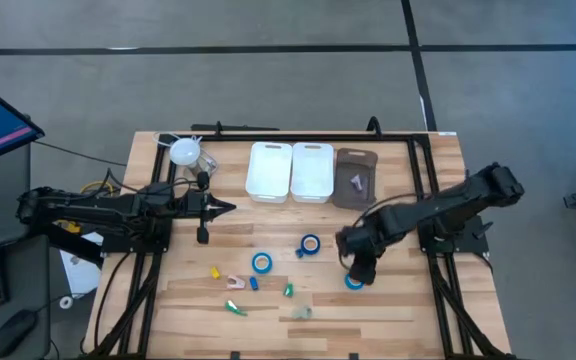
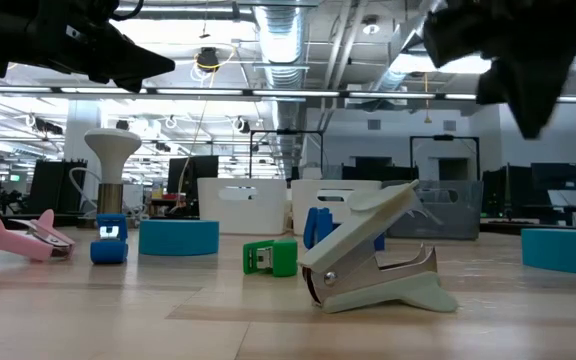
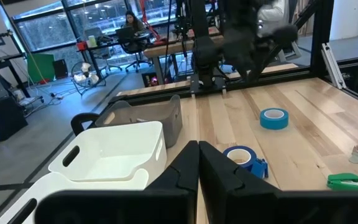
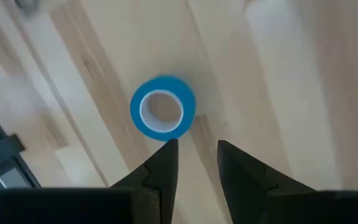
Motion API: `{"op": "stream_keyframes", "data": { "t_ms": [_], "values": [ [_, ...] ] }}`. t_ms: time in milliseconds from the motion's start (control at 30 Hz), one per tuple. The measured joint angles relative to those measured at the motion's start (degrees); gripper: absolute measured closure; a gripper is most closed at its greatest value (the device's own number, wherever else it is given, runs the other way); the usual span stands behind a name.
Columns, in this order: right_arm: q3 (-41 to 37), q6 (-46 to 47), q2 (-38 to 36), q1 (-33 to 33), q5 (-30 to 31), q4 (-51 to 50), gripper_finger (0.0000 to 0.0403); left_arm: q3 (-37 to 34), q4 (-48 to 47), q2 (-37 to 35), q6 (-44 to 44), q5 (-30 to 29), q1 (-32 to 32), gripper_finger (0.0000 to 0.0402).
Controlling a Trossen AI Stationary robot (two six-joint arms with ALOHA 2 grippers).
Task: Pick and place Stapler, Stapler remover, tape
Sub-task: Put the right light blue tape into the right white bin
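- Wooden slatted table (image 1: 388, 300) carries three blue ring-shaped tape rolls (image 1: 262, 262), two white rectangular bins (image 1: 269, 170), one grey bin (image 1: 355, 178).
- Right gripper (image 1: 359, 272) hovers partly open, empty, above the third roll (image 4: 163, 115).
- Left gripper (image 1: 226, 208) waits closed, empty.

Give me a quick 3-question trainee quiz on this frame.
1. True or false: the right gripper is shut on a tape roll.
2. How many blue tape rolls lie on the table in the high view?
3. Which sits nearest the right gripper: A) the white bins, B) the tape roll under it, C) the green stapler?

Key
1. False: its fingers stand apart above the roll, nothing between them.
2. Three: and.
3. B.
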Motion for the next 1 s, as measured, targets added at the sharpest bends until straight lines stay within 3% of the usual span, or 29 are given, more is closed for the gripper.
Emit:
{"op": "stream_keyframes", "data": {
  "t_ms": [267, 533, 867, 1000],
  "values": [
    [0.0, 1.9, 9.3, 2.9, 0.3, 4.4, 0.0307, 0.0, 0.0, 0.0, 0.0, 0.0, 0.0, 0.0399],
    [0.0, 0.4, 14.9, 2.7, 4.7, 4.8, 0.0307, 0.0, -0.3, 0.0, 0.0, 0.0, 0.0, 0.0399],
    [0.1, 0.2, 15.6, 2.8, 1.9, 5.1, 0.0308, 0.0, -0.4, 0.0, 0.0, 0.0, 0.0, 0.0399],
    [-0.1, 0.2, 13.2, 2.5, -2.0, 4.4, 0.0308, 0.0, -0.4, 0.0, 0.0, 0.0, 0.0, 0.0399]
  ]
}}
